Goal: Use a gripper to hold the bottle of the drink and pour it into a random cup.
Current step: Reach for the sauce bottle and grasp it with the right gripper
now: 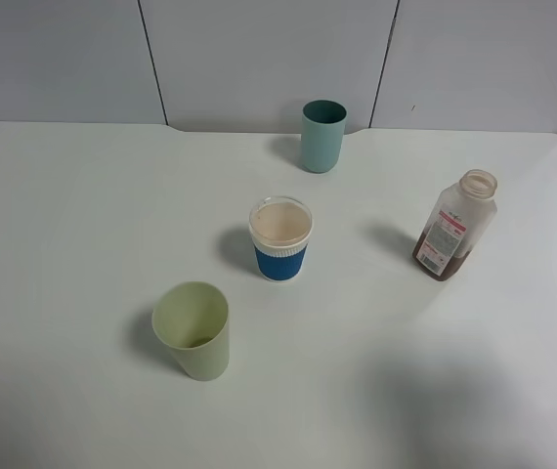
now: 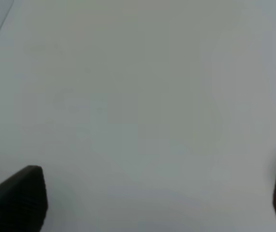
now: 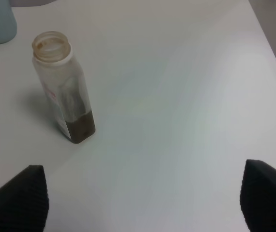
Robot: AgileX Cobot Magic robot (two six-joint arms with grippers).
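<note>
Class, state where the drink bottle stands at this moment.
In the high view the bottle stands upright on the right of the table, right of the blue-sleeved cup and nearer the camera than the teal cup.

The white surface (image 1: pixel 83 215) carries four things, all upright and well apart. The teal cup (image 1: pixel 322 137) stands near the far edge. The blue-sleeved white cup (image 1: pixel 280 240) stands about the middle, the pale green cup (image 1: pixel 192 330) nearer and to the left. The capless bottle (image 1: pixel 454 227), with brown liquid low inside, stands at the right
</note>
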